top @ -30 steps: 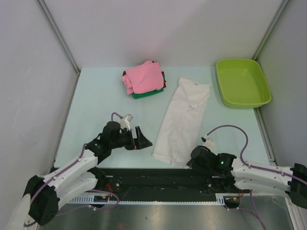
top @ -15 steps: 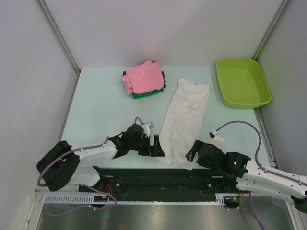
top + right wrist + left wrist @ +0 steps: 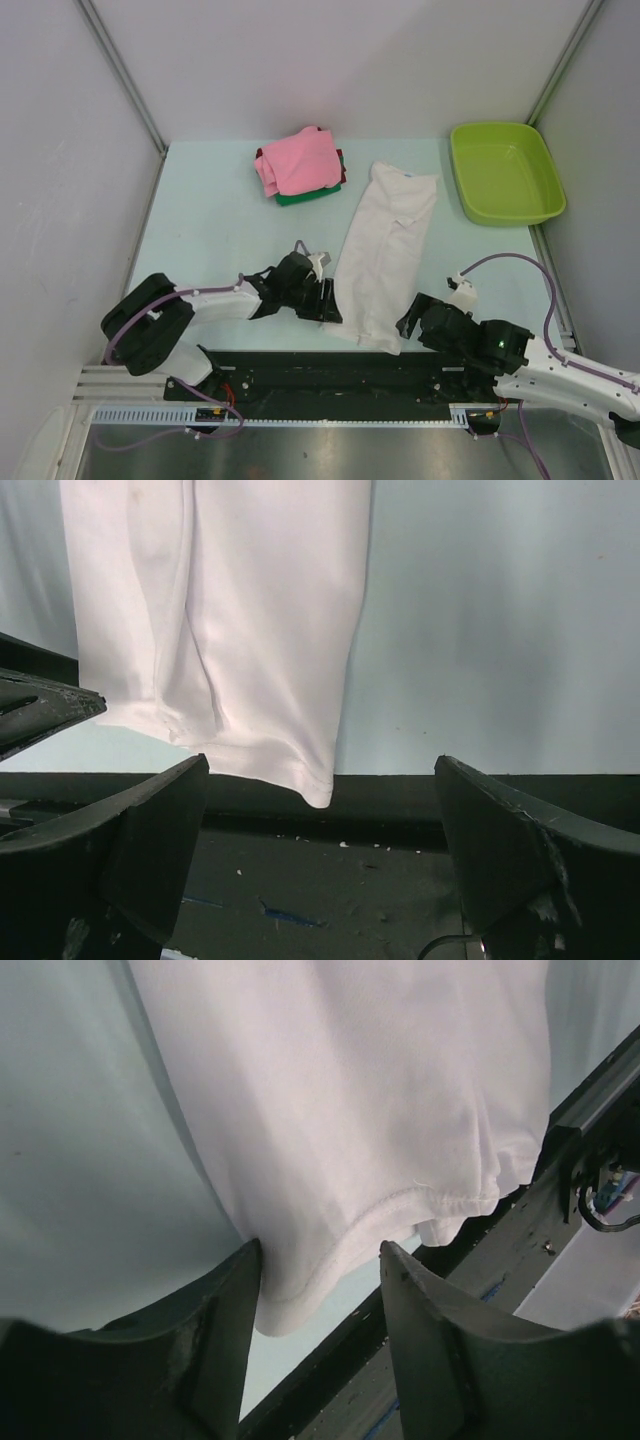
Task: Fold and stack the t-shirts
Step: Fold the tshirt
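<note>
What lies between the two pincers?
The near end of the white shirt lies between the left pincer and the right pincer, clearest in the top view.

1. The worktop (image 3: 200,215) is a pale blue-green sheet with a black rail (image 3: 300,365) along its near edge
2. A white t-shirt (image 3: 385,250) lies flat right of the middle, folded into a long strip running far to near; its blue neck label (image 3: 408,172) is at the far end and its hem reaches over the near edge
3. A pile of folded shirts (image 3: 300,165) sits near the far edge, pink on top, dark red and green beneath
4. A lime-green tub (image 3: 505,175) stands at the far right corner, apart from the white t-shirt
</note>
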Tool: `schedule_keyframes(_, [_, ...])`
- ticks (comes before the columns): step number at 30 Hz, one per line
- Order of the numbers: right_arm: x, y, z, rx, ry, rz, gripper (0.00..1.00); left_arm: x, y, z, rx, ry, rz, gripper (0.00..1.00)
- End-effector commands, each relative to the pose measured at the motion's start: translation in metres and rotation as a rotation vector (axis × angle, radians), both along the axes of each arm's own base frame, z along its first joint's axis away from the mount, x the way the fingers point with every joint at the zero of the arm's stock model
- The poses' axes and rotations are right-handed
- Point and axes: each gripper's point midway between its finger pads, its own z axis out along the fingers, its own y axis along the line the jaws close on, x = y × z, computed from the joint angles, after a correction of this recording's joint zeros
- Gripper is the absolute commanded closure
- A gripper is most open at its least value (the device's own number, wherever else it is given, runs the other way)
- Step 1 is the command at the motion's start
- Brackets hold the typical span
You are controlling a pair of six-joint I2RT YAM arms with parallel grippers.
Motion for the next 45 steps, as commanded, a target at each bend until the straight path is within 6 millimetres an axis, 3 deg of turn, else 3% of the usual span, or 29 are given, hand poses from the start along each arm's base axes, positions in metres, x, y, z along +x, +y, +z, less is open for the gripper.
schedule_keyframes(1, [0.006, -0.006, 0.011, 0.001, -0.038, -0.042, 0.01, 0.000, -0.002, -0.003, 0.014, -0.014, -0.036, 0.49])
schedule_keyframes(4, [0.007, -0.005, 0.009, -0.007, -0.036, -0.039, 0.00, -0.002, 0.000, -0.008, 0.022, -0.009, -0.039, 0.56])
schedule_keyframes(7, [0.007, -0.003, 0.008, -0.020, -0.029, -0.030, 0.00, -0.005, -0.003, -0.011, 0.003, 0.001, -0.058, 0.75])
schedule_keyframes(9, [0.006, -0.003, 0.005, -0.034, -0.026, -0.027, 0.00, -0.008, -0.003, -0.013, -0.005, 0.007, -0.067, 0.97])
schedule_keyframes(10, [0.006, -0.004, 0.005, -0.037, -0.025, -0.027, 0.00, -0.009, -0.001, -0.015, -0.006, 0.010, -0.064, 1.00])
schedule_keyframes(14, [0.007, -0.004, 0.001, -0.055, -0.020, -0.030, 0.00, -0.010, 0.005, -0.009, -0.027, -0.012, -0.013, 1.00])
schedule_keyframes(18, [0.002, 0.001, -0.015, -0.047, 0.027, -0.035, 0.00, -0.004, 0.014, 0.007, -0.101, -0.064, 0.106, 1.00])
schedule_keyframes(19, [0.002, 0.006, -0.017, -0.017, 0.031, -0.038, 0.00, -0.010, 0.022, 0.001, -0.105, -0.036, 0.150, 1.00])
schedule_keyframes(21, [-0.001, 0.014, -0.022, 0.025, 0.054, -0.032, 0.00, -0.008, 0.018, 0.018, -0.206, -0.069, 0.178, 1.00])
schedule_keyframes(29, [-0.020, 0.042, -0.040, 0.197, 0.146, -0.049, 0.00, -0.016, 0.026, 0.012, -0.234, -0.066, 0.199, 1.00])
schedule_keyframes(38, [-0.045, 0.061, -0.048, 0.243, 0.180, -0.044, 0.12, -0.014, 0.015, 0.013, -0.253, -0.058, 0.164, 1.00])
schedule_keyframes(41, [-0.051, 0.059, -0.053, 0.226, 0.180, -0.067, 0.24, -0.013, 0.015, 0.013, -0.250, -0.058, 0.161, 1.00])
schedule_keyframes(44, [-0.055, 0.058, -0.055, 0.224, 0.181, -0.076, 0.44, -0.013, 0.015, 0.013, -0.251, -0.059, 0.162, 1.00])
schedule_keyframes(45, [-0.055, 0.058, -0.055, 0.223, 0.179, -0.080, 0.57, -0.014, 0.014, 0.013, -0.254, -0.060, 0.159, 1.00])
